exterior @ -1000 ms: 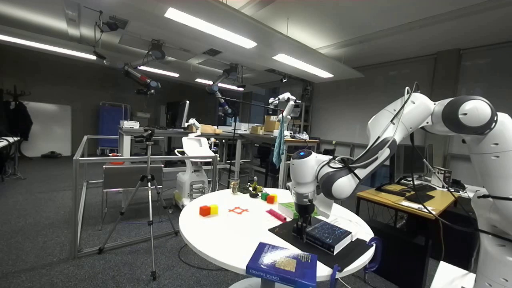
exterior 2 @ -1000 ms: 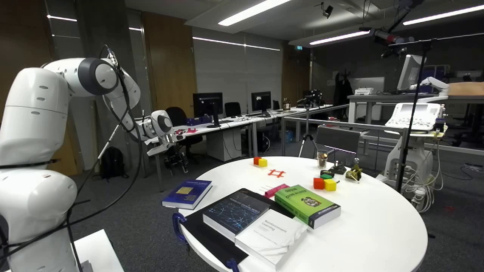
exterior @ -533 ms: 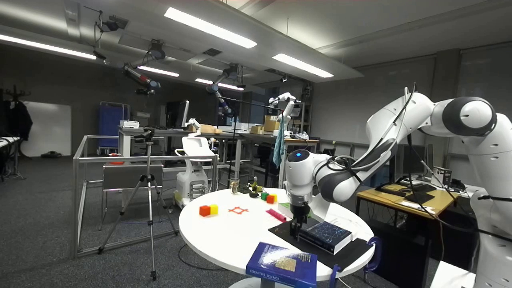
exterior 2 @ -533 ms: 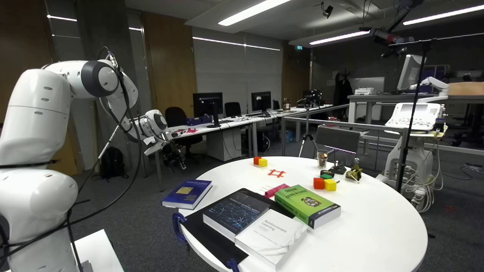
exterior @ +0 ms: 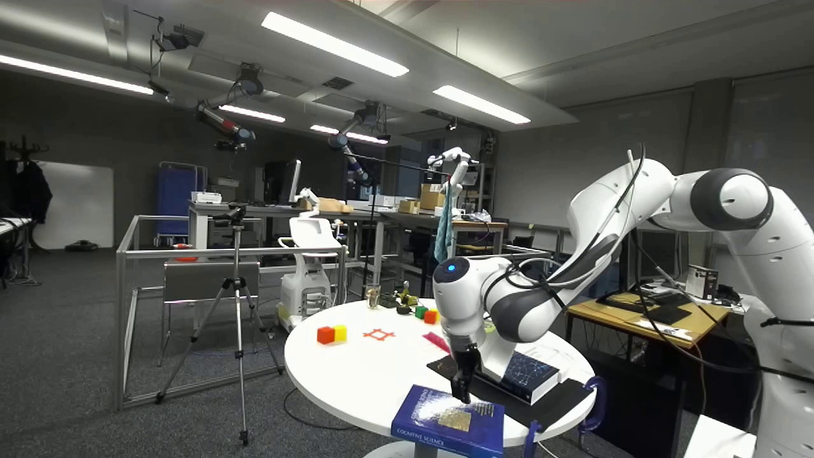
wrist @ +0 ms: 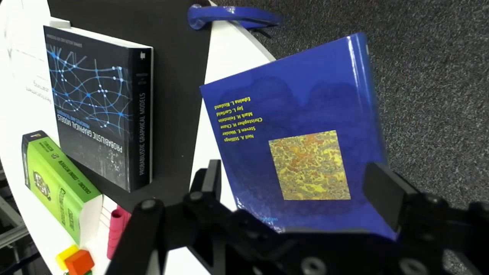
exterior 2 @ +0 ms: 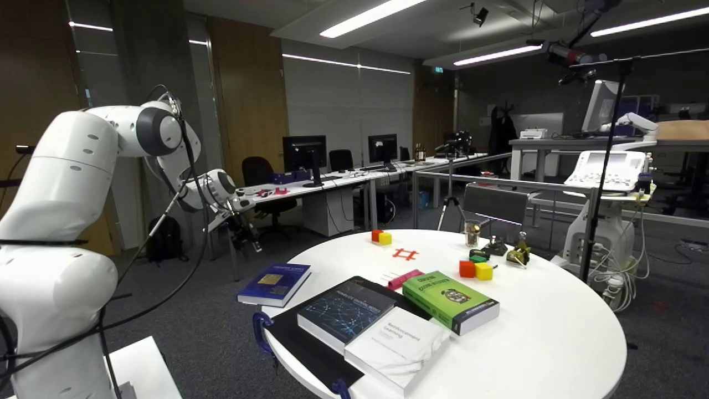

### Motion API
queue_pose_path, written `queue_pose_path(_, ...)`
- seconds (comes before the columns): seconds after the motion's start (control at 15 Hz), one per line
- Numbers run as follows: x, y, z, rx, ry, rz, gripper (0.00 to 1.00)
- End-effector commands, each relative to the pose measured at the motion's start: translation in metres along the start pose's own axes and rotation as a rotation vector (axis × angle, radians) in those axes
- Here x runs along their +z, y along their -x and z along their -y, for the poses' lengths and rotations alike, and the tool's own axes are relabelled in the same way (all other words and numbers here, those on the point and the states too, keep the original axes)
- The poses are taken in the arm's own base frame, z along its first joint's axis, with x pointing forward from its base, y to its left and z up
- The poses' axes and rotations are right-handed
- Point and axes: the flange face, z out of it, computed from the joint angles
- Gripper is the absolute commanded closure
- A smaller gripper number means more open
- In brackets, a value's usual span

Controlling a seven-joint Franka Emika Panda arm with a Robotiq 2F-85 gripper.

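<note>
My gripper stands open above a blue book with yellow lettering and a speckled square on its cover. Nothing is between the fingers. In the wrist view one finger lines up near the book's left edge and another finger over its right side. The book lies flat and juts past the table edge, as both exterior views show. A thick dark book with a blue network pattern rests on a black mat beside it. In an exterior view the gripper appears just over the blue book's far part.
A white book and a green book lie on the round white table. Blue clamps grip the table edge. A pink roll, red and yellow blocks, an orange frame and a glass also stand there.
The arm has swung away from beside the dark network-pattern book to over the blue book, moving lower and toward the viewer in an exterior view. The books have not moved; the gripper stays open.
</note>
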Motion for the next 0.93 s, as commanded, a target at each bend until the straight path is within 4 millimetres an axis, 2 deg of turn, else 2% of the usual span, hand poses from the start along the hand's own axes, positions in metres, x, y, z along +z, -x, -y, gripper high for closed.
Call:
queue_pose_path(0.0, -0.003, -0.003, 0.027, -0.01, 0.038, -0.007, 0.0)
queue_pose_path(0.33, 0.006, 0.004, 0.062, -0.118, 0.056, -0.033, 0.0)
queue_pose_path(0.87, 0.022, 0.015, 0.102, -0.232, 0.178, -0.054, 0.0)
